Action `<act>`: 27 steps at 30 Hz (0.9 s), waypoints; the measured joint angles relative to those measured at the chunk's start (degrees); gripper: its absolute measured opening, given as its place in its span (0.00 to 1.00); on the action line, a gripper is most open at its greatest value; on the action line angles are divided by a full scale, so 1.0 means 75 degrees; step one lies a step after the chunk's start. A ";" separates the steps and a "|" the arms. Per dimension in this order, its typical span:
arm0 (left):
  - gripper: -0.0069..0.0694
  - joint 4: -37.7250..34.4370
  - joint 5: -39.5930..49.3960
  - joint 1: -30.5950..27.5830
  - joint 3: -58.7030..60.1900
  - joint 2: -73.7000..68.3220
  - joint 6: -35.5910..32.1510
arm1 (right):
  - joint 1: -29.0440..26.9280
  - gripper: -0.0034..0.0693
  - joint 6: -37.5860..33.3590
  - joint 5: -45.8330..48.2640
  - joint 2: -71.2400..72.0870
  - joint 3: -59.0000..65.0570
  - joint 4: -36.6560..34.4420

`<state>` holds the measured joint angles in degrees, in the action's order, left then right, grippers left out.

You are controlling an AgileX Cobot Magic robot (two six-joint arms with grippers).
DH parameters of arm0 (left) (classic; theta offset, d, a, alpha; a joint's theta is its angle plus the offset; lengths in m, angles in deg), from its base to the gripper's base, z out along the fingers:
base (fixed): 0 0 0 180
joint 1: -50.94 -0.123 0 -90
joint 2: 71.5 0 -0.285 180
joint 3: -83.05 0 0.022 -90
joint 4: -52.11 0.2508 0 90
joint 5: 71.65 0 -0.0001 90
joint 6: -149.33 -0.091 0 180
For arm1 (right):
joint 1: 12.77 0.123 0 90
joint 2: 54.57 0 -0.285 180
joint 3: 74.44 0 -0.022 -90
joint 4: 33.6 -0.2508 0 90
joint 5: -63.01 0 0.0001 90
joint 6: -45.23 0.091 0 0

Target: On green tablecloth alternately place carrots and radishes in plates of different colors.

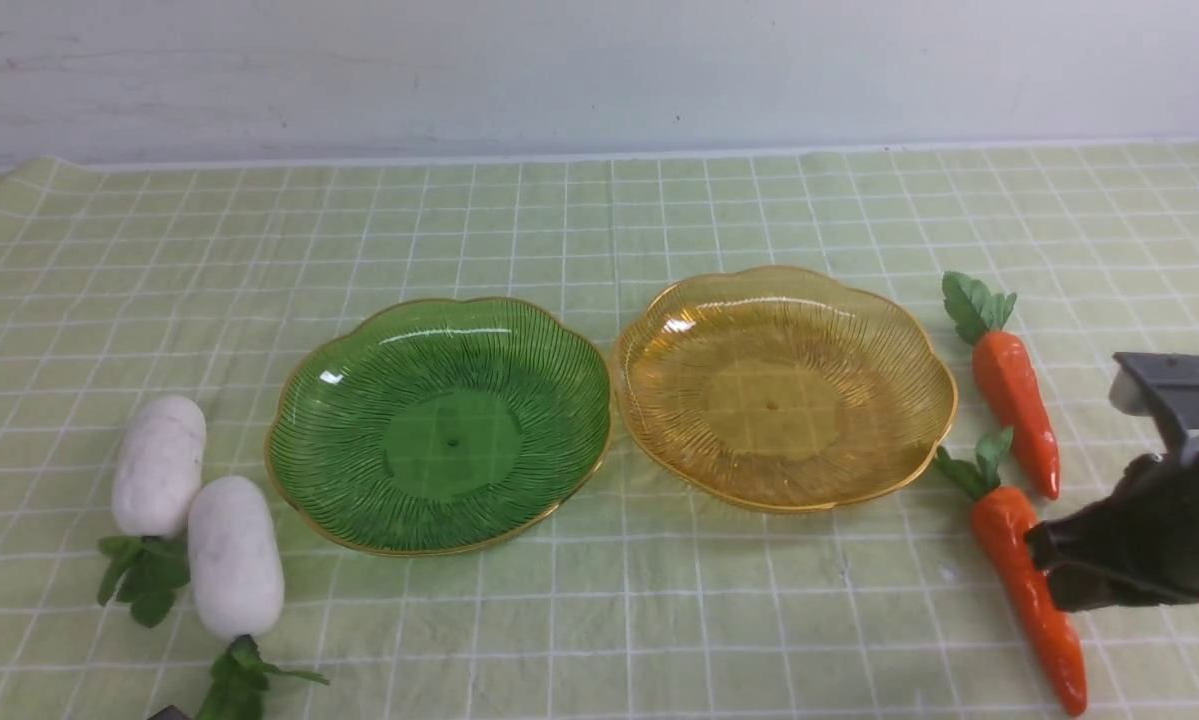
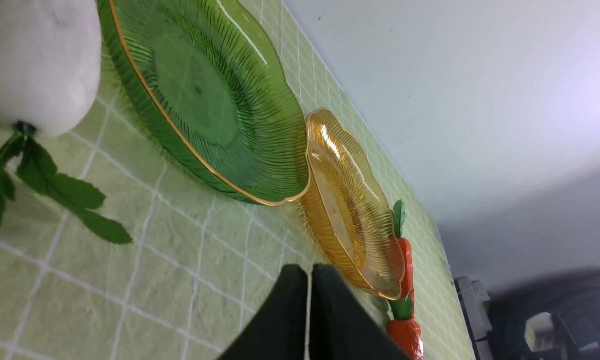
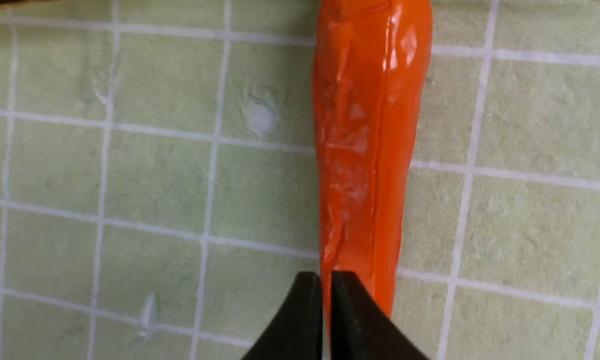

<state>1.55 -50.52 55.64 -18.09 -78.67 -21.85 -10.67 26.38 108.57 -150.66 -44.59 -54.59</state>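
Note:
On the green tablecloth a green plate and an amber plate sit side by side, both empty. Two white radishes lie left of the green plate. Two carrots lie right of the amber plate, one farther, one nearer. My right gripper hangs just over the nearer carrot, its jaws shut with only a slit between them, nothing held. My left gripper is shut and empty, raised well above the table.
A pale wall runs along the cloth's far edge. The cloth is slightly wrinkled. In the left wrist view the green plate, amber plate and a carrot line up toward the right arm's dark base.

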 joint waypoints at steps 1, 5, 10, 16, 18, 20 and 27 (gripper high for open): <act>0.08 0.0007 0.0000 0.0000 0.0000 0.0000 -0.0007 | 0.0000 0.08 0.0007 0.0091 -0.0201 -0.0189 0.0083; 0.08 0.0007 0.0017 0.0000 0.0000 0.0000 -0.0007 | 0.0000 0.10 -0.0076 -0.0004 -0.0253 -0.0321 0.0276; 0.08 0.0016 0.0100 0.0000 0.0000 0.0000 -0.0007 | 0.0000 0.15 -0.0112 -0.0391 -0.0454 -0.0321 0.0303; 0.08 0.0016 0.0119 0.0000 0.0000 0.0000 -0.0057 | 0.0000 0.31 -0.0118 -0.0471 -0.0803 -0.0321 0.0301; 0.08 0.0016 0.0119 0.0000 0.0000 0.0000 -0.0064 | 0.0000 0.35 -0.0118 -0.0481 -0.0870 -0.0321 0.0273; 0.08 0.0023 0.0119 0.0000 0.0000 0.0000 -0.0064 | 0.0000 0.45 -0.0118 -0.0506 -0.1023 -0.0321 0.0170; 0.08 0.0023 0.0127 0.0000 0.0000 0.0000 -0.0064 | 0.0000 0.57 -0.0302 -0.0492 -0.1515 -0.0377 0.0035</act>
<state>1.73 -49.56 55.64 -18.09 -78.67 -22.33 -10.67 24.12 104.88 -162.03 -47.42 -54.32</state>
